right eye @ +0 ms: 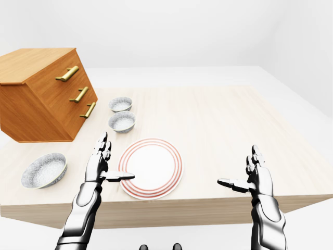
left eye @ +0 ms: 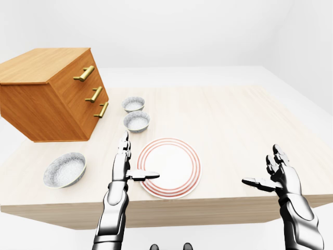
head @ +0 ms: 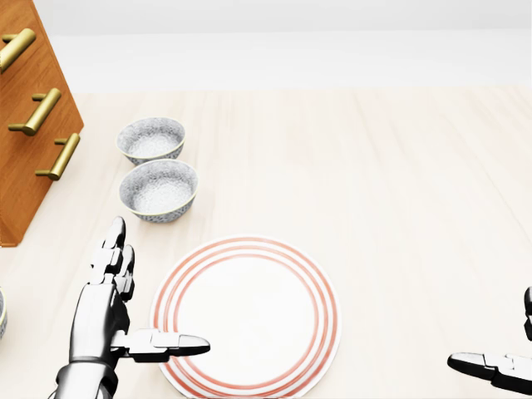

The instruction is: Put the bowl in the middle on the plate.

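Note:
Three speckled grey bowls stand on the light wooden table [left eye: 234, 120]. The middle bowl [head: 158, 189] sits just above the upper left rim of the white, red-ringed plate [head: 249, 320]. Another bowl [head: 151, 138] stands right behind it, and the third bowl [left eye: 64, 170] lies apart at the lower left. My left hand [head: 162, 283] is open beside the plate's left edge, fingers pointing up toward the middle bowl and thumb over the plate's rim. My right hand [left eye: 260, 165] is open near the table's lower right edge, holding nothing.
A wooden drawer cabinet [left eye: 47, 94] with three brass handles stands tilted at the table's upper left, close to the two upper bowls. The table's near edge [left eye: 208, 208] runs just below the plate.

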You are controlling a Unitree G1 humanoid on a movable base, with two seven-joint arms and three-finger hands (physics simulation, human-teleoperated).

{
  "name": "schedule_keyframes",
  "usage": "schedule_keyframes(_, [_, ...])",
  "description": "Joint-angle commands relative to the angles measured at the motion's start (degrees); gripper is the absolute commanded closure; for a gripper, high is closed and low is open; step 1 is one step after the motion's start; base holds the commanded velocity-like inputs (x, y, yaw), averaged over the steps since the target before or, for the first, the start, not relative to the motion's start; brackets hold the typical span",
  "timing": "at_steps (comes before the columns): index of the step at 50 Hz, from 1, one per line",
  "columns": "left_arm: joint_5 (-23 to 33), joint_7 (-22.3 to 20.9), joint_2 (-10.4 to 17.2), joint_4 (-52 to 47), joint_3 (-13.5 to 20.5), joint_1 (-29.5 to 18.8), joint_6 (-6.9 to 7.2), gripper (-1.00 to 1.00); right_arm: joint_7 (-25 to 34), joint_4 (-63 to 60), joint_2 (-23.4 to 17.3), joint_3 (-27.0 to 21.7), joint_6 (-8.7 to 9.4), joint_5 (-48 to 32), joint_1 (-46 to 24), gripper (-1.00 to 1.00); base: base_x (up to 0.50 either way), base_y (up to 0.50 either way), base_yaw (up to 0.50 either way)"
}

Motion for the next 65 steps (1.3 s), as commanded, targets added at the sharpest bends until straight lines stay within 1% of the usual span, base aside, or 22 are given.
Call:
schedule_keyframes(1, [-0.09,0.06,0.0,0.12,0.13,-0.16,0.01,-1.0,0.1,0.35,-0.09,0.04,-0.3,0.26,-0.17,-1.0,0.32,0.0,0.0])
schedule_keyframes(8, [0.05,-0.04,0.05,0.77,0.04,-0.21,-0.58,-1.0,-0.11,-0.2,0.1,0.07,-0.07,-0.11,0.05,-1.0,0.32,0.0,0.0])
schedule_keyframes(11, [0.1,-0.04,-0.04,-0.55,-0.11,0.19,0.34,-1.0,-0.06,0.66,0.04,0.11,-0.76,-0.26,-0.14,-1.0,0.32,0.0,0.0])
schedule_keyframes(22, [0.15,-0.07,-0.03,-0.46,-0.06,0.16,0.25,-1.0,-0.52,2.29,-0.22,0.55,-1.27,-0.92,-0.3,-1.0,0.32,0.0,0.0])
schedule_keyframes(24, [0.25,0.06,-0.09,-1.17,-0.13,0.27,0.9,-1.0,-0.49,2.08,-0.2,0.57,-0.94,-0.64,-0.25,-1.0,0.31,0.0,0.0])
schedule_keyframes(26, [0.35,0.13,0.01,0.14,-0.03,-0.14,0.02,-1.0,-0.55,0.15,0.0,0.56,0.19,-0.69,0.29,-1.0,0.31,0.0,0.0])
schedule_keyframes(28, [0.37,0.13,-0.09,-1.13,-0.19,0.21,0.96,-1.0,-0.51,-0.18,0.08,0.41,0.19,-0.63,0.19,-1.0,0.3,0.0,0.0])
schedule_keyframes(30, [0.19,0.05,0.06,0.73,0.11,-0.37,-0.34,-1.0,-0.54,0.28,-0.01,0.32,0.19,-0.76,-0.01,-1.0,0.3,0.0,0.0])
schedule_keyframes(33, [0.31,0.03,-0.05,-1.04,-0.17,0.21,0.81,-1.0,-0.52,0.15,0.01,0.3,0.19,-0.89,0.14,-1.0,0.29,0.0,0.0])
schedule_keyframes(36, [0.23,-0.05,-0.02,0.03,-0.06,0.1,-0.24,-1.0,-0.71,0.13,0.13,0.27,0.0,-1.27,0.16,-1.0,0.26,0.0,0.0])
schedule_keyframes(39, [0.31,-0.03,-0.12,-1.37,-0.26,0.44,0.82,-1.0,-0.33,-0.13,0.3,0.33,-0.71,-1.05,0.21,-1.0,0.17,0.0,0.0])
schedule_keyframes(42, [0.26,0.01,-0.01,0.73,-0.01,-0.06,-0.78,-1.0,0.62,-3.01,0.93,0.03,0.19,0.26,0.93,-1.0,0.07,0.0,0.0])
schedule_keyframes(47, [0.33,0.04,-0.1,-1.04,-0.21,0.34,0.6,-1.0,0.77,-3.02,1.05,-0.14,0.19,0.11,0.9,-1.0,0.0,0.0,0.0])
schedule_keyframes(49, [0.22,0.09,0.1,0.5,0.19,-0.23,-0.59,-1.0,0.73,-2.28,1.05,-0.1,-0.37,-0.19,0.8,-1.0,0.0,0.0,0.0])
schedule_keyframes(50, [-0.51,-0.2,0.01,-0.76,0.34,-0.19,0.45,-1.0,0.75,-1.92,0.97,-0.13,-0.59,-0.13,0.68,-1.0,0.0,0.0,0.0])
schedule_keyframes(54, [-0.26,0.14,0.03,-1.15,0.29,-0.36,-0.15,-1.0,0.81,-2.73,1.07,-0.1,-0.13,-0.06,0.93,-1.0,0.0,0.0,0.0])
schedule_keyframes(57, [-6.03,-3.41,-0.68,-6.38,0.12,1.1,1.65,-1.0,0.93,-2.28,1.07,-0.03,-0.58,-0.16,0.85,-1.0,0.0,0.0,0.0])
schedule_keyframes(58, [-7.1,-3.35,-0.94,-8.18,0.05,1.4,3.15,-1.0,0.99,-1.18,0.91,-0.05,-1.29,-0.13,0.53,-1.0,0.0,0.0,0.0])
schedule_keyframes(59, [-7.21,-3.3,-0.9,-8.31,0.01,1.43,3.25,-1.0,0.93,-1.43,0.86,-0.05,-0.98,-0.03,0.56,-1.0,0.0,0.0,0.0])
schedule_keyframes(63, [-5.56,-2.77,-0.57,-6.95,-0.83,-0.34,1.19,-1.0,0.72,-0.03,0.57,0.22,-1.83,0.05,0.21,-1.0,0.0,0.0,0.0])
schedule_keyframes(64, [-4.54,-2.26,-0.45,-6.7,-0.95,-0.76,1.37,-1.0,0.65,-0.32,0.53,0.22,-1.54,0.15,0.29,-1.0,0.0,0.0,0.0])
schedule_keyframes(65, [-3.1,-1.22,-0.31,-5.24,-0.75,-1.8,0.35,-1.0,0.72,-1.51,0.62,0.14,-0.78,0.35,0.67,-1.0,0.0,0.0,0.0])
